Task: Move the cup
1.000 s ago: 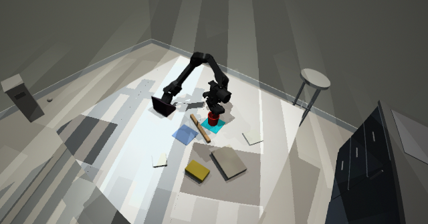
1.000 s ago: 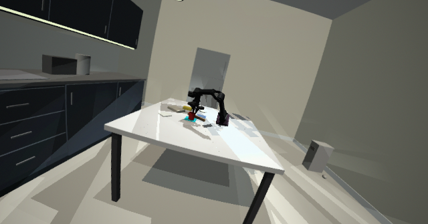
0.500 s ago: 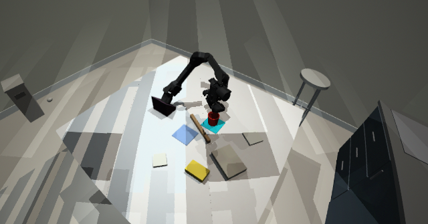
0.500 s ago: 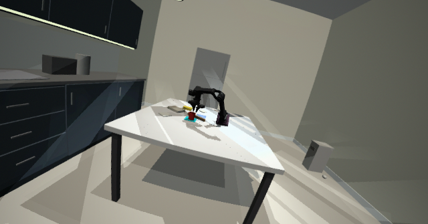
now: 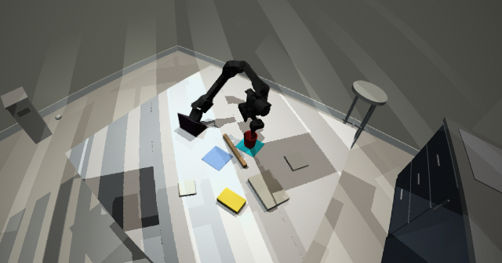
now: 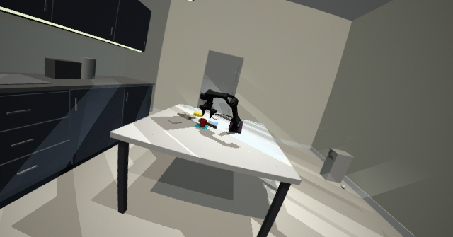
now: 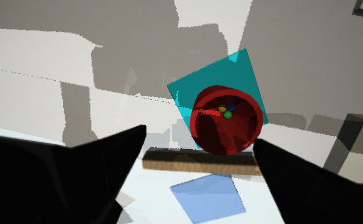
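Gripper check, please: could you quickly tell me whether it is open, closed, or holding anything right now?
Gripper: open, fingers spread wide and holding nothing; the red cup stands free on the teal pad.

Matte black jointed arm (image 5: 235,74), flat dark base plate (image 5: 190,124) (purplish tint), two tapered black fingers

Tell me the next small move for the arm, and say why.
Probably lift straight up, clear of the cup. It stands upright on the teal pad, the marbles lie inside, and the gripper has its jaws wide apart, touching nothing. A sideways move could knock the rim.
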